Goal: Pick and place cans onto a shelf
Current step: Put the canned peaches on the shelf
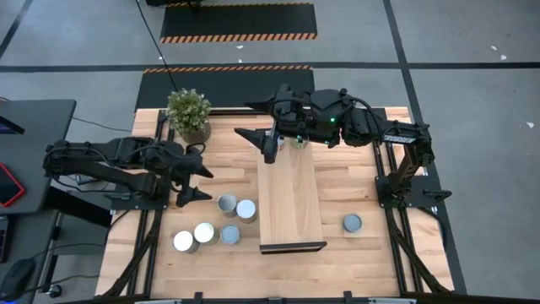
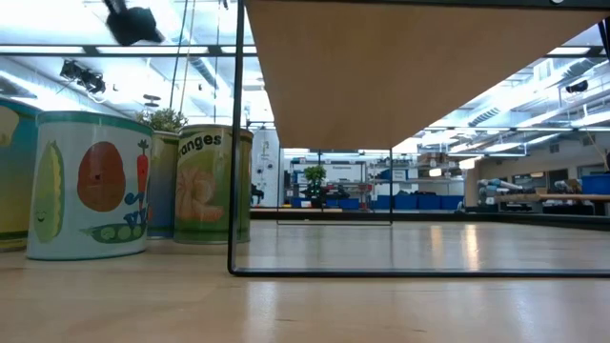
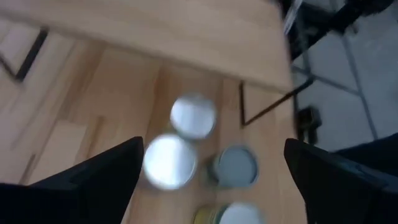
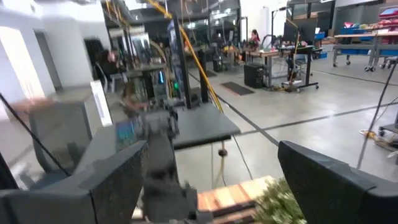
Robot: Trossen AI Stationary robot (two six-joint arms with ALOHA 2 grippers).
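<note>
The open, empty left gripper (image 1: 192, 182) hovers left of centre, the can cluster (image 1: 226, 203) just lower right; the open right gripper (image 1: 260, 120) sits over the shelf's (image 1: 289, 203) top end.

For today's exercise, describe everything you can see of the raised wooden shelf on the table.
The long, narrow light-wood shelf runs lengthwise down the middle of the plank tabletop, with a dark front edge. The low view shows it raised on a thin black frame, with open space beneath. Cans stand on its far end; five cans are to its left, one to its right.
</note>
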